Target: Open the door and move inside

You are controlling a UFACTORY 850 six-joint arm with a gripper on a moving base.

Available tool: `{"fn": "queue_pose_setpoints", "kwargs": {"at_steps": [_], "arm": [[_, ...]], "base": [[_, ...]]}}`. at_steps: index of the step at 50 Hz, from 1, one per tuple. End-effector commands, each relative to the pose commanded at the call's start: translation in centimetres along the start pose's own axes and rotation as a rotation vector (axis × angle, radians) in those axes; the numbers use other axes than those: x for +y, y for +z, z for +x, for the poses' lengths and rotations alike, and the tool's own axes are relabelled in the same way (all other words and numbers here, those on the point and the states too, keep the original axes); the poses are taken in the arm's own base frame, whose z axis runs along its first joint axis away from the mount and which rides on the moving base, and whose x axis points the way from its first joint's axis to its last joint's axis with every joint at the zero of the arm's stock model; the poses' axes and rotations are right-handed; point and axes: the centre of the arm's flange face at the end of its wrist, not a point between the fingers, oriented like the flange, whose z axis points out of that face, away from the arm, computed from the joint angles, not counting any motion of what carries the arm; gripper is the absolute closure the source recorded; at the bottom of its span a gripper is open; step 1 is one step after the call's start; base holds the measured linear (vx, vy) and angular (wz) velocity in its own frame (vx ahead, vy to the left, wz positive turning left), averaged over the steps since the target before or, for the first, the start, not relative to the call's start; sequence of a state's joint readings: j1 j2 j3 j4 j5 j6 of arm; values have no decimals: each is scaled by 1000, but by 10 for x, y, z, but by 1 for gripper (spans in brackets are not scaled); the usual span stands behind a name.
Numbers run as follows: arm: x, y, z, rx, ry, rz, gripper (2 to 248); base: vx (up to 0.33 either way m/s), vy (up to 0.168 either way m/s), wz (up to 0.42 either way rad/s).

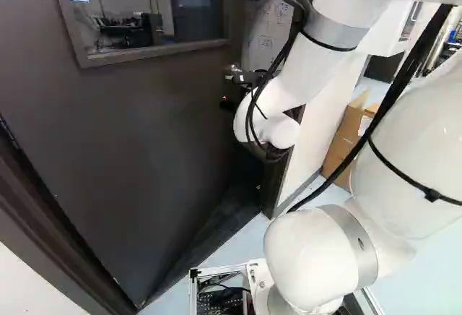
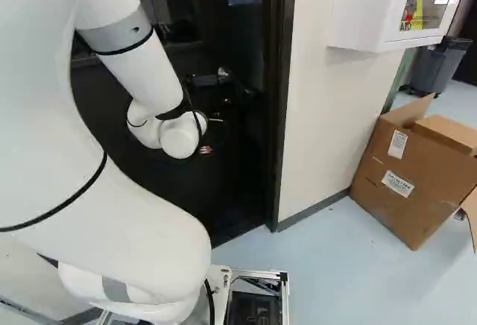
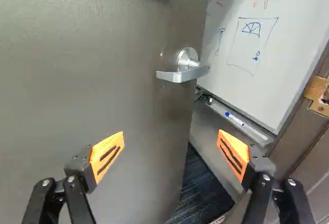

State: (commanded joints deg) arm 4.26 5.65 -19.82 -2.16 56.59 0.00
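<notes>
My gripper (image 1: 244, 82) is beyond the arm's white wrist in the left base view, close to the door's free edge. The dark door (image 1: 151, 127) stands partly open, swung away from the base. In the wrist view the gripper (image 3: 170, 154) is open, its orange-padded fingers wide apart with nothing between them. Ahead of it, the silver lever handle (image 3: 182, 73) sits on the door (image 3: 103, 64) near its free edge, apart from both fingers. A gap separates the door from the frame (image 3: 303, 147), which carries a brass strike plate (image 3: 320, 95).
Through the gap show a whiteboard (image 3: 257, 44), its ledge with a marker (image 3: 235, 118), and dark carpet (image 3: 198, 193). The door frame's right post (image 2: 279, 116) meets a white wall (image 2: 317, 109). Farther right are a cardboard box (image 2: 410, 180), a wall cabinet (image 2: 365, 12) and a grey bin (image 2: 438, 68).
</notes>
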Motion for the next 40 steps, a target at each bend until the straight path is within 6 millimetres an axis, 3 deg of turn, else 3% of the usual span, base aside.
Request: {"fn": "queue_pose_setpoints", "kwargs": {"at_steps": [40], "arm": [[-17, 51, 9, -1, 35, -8, 3]], "base": [[0, 0, 0]]}}
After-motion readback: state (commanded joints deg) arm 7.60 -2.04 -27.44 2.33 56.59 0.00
